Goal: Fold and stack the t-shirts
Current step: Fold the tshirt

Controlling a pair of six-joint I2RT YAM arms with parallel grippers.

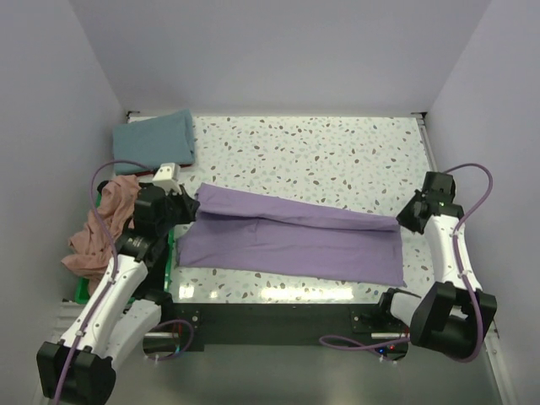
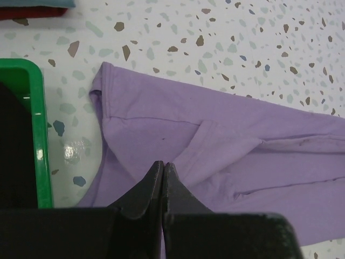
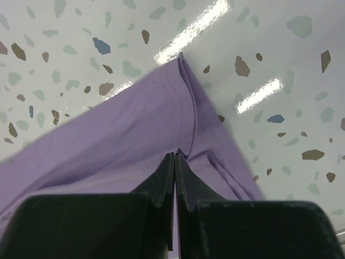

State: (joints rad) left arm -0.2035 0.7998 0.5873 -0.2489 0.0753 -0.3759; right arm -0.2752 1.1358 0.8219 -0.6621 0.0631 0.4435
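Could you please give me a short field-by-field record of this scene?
lavender shirt: spread across the table, folded lengthwise
left gripper: shut, apparently pinching the lavender shirt's collar end
right gripper: shut, apparently pinching the opposite end
teal shirt: folded, at the far left corner
pink shirt: crumpled heap over the bin, at the left

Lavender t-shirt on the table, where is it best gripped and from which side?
At its two short ends, coming in from left and right: the lavender t-shirt lies as a long band across the table, too wide for one pincer. The left pincer and right pincer appear to grip it there.
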